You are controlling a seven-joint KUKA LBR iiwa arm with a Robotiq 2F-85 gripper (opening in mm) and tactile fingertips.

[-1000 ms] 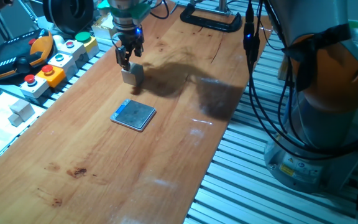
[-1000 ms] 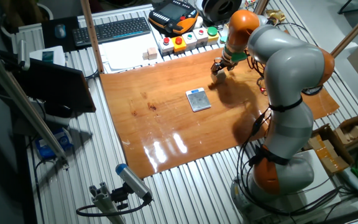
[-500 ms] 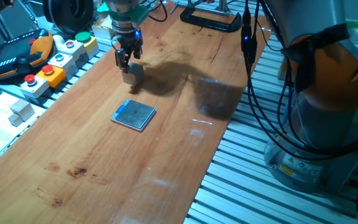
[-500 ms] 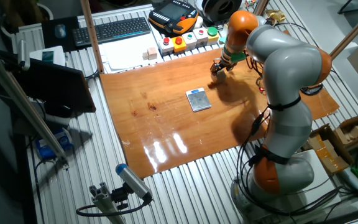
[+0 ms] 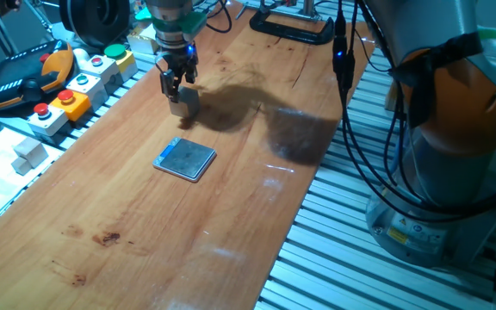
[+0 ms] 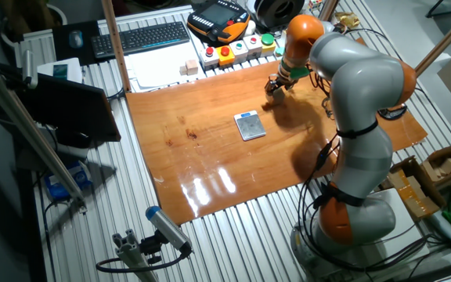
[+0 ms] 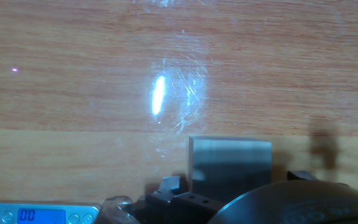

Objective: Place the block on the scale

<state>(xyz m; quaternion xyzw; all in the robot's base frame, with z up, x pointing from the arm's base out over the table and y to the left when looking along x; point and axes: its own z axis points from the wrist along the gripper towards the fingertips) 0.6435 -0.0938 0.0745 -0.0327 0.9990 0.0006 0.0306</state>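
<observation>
The block (image 5: 184, 102) is a small pale cube standing on the wooden table (image 5: 231, 207), beyond the scale (image 5: 185, 159), a thin grey-blue square plate. My gripper (image 5: 178, 85) hangs directly over the block, open, its fingers low at the block's top on either side. In the hand view the block (image 7: 230, 163) sits between the two fingertips (image 7: 169, 185) with a gap on each side, and the scale's blue display (image 7: 39, 216) shows at the bottom left. From the other fixed view, the gripper (image 6: 275, 85) is at the block (image 6: 277, 95), with the scale (image 6: 249, 125) to the left of it.
Button boxes (image 5: 63, 103) line the table's left edge, with a whitish cube (image 5: 31, 151) and an orange-black pendant (image 5: 20, 76) beside them. A black clamp (image 5: 291, 30) lies at the far edge. The robot base (image 5: 455, 129) and cables stand to the right.
The gripper has dropped slightly toward the block, which has stayed in place, as has the scale.
</observation>
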